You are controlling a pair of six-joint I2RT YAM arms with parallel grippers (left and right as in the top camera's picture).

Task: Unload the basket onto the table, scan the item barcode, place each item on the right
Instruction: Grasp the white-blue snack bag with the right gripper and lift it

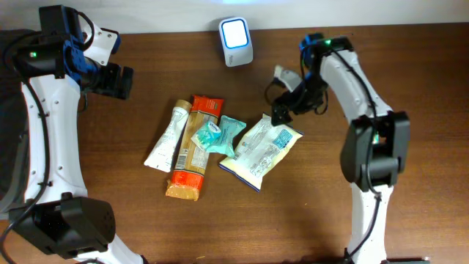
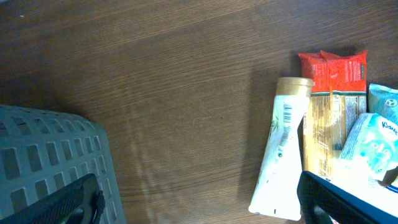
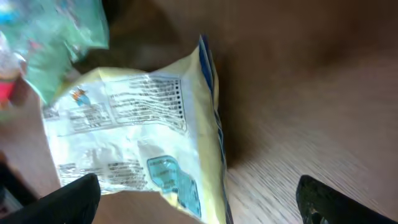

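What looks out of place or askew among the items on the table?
Nothing looks spilled or torn. Only the two teal packets lie askew, one on top of the orange bar package and the other touching the white snack bag.

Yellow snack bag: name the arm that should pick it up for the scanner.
Right. The right fingers stand open over the yellow snack bag, which lies left of centre in the right wrist view. The left fingers, also open, sit far off to the left, with the white tube lying between them and the bag.
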